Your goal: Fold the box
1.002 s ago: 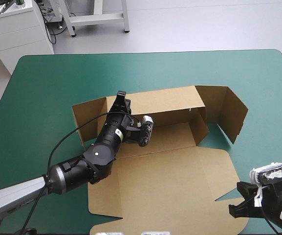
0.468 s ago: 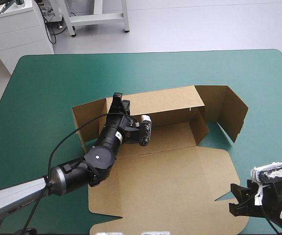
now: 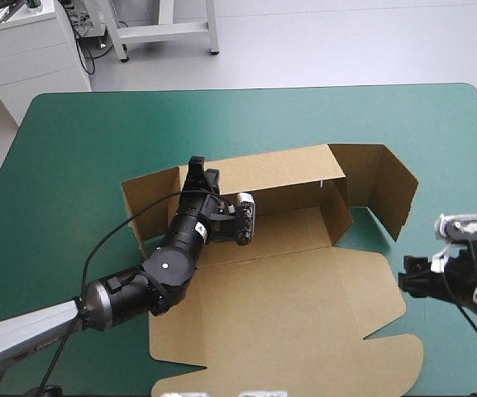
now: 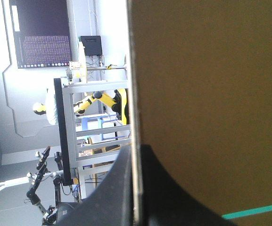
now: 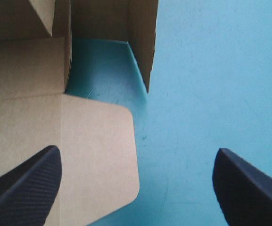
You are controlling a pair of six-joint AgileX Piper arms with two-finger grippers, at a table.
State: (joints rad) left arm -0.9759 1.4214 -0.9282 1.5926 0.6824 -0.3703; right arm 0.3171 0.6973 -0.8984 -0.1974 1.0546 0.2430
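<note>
Two broad black fins of the left gripper [image 3: 198, 172] are seen in the high view pinched on the top edge of the raised rear wall [image 3: 279, 172] of the brown box [image 3: 296, 281], a cut sheet of corrugated board lying about the middle of the table's teal-green cover [image 3: 81, 149]. The wall is judged to be held upright by this grip so that the side pieces can be tucked against it. At the box's right end a folded side wall [image 3: 383, 188] stands splayed outward, not yet tucked, while the broad lid panel [image 3: 288, 331] lies flat toward the near edge. The right gripper [image 3: 410, 281] is placed just off the lid's right edge, apart from the board, presumably positioned for that loose side wall.

From the left wrist view, the left gripper [image 4: 135, 157] is shown all but closed, with the thin edge of the brown box [image 4: 206, 103] caught between its fins. A sliver of teal-green cover [image 4: 253, 210] is visible under the board, so the wall is taken to be steeply raised.

From the right wrist view, the right gripper [image 5: 136, 153] is seen spread wide and empty. The rounded corner of the lid panel [image 5: 98, 150] lies between its fins, and the side wall [image 5: 143, 42] stands ahead, with bare teal-green cover [image 5: 211, 84] beside it.
</note>
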